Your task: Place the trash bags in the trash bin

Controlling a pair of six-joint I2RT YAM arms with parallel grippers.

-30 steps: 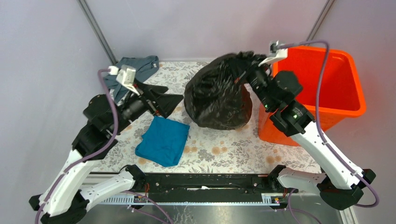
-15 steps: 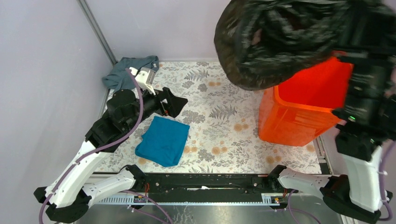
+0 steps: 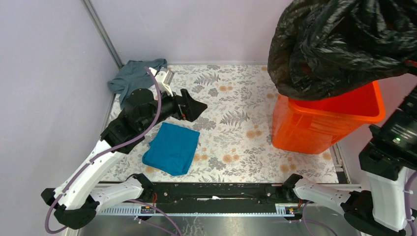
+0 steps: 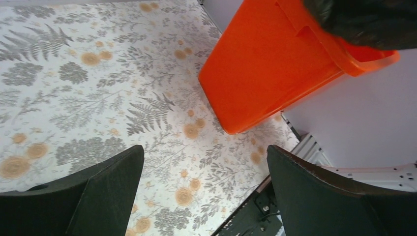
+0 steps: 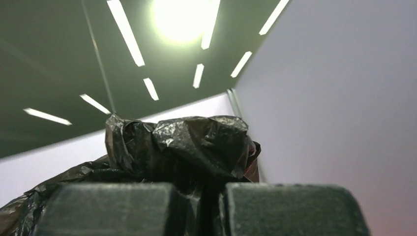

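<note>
The right gripper (image 5: 212, 201) pinches tight on the neck of the bag (image 3: 344, 44), hanging it above the bin (image 3: 314, 132) for the drop. The left gripper (image 4: 204, 189) gapes empty, well aside.

Top view from high behind, looking down on whole bench (image 3: 231, 123), left wrist low, facing trash bin (image 4: 255, 69) shared with top, right wrist close on trash bag (image 5: 196, 142), tilted up.

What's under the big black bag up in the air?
The orange bin stands right below the black bag. The bag covers most of the opening, so the bin's inside is mostly hidden.
</note>
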